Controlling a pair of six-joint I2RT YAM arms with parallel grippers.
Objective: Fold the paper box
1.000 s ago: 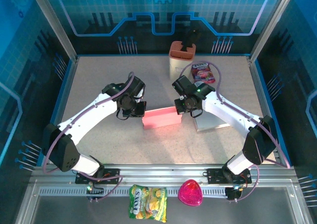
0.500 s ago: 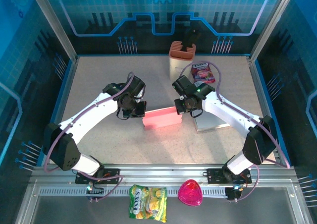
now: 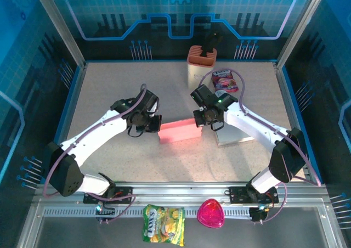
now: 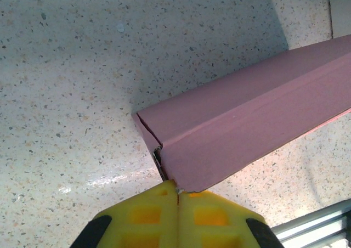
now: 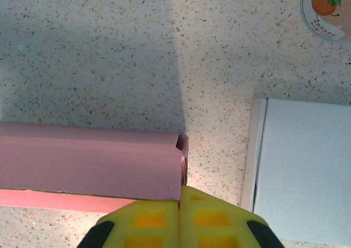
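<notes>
A pink paper box (image 3: 179,131) is held above the bench (image 3: 109,83) between 2 arms. The left fingers (image 4: 145,215) and right fingers (image 5: 148,220) are clenched shut, tips touching its 2 ends. The light, thin card is judged easily creased; the end flaps are best pinched.

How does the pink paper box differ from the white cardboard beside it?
The pink box is folded into a long raised shape; the white cardboard lies flat. The left end effector and right end effector, both shut, sit at the pink box's ends; neither touches the white cardboard. Only the white cardboard rests on the table.
</notes>
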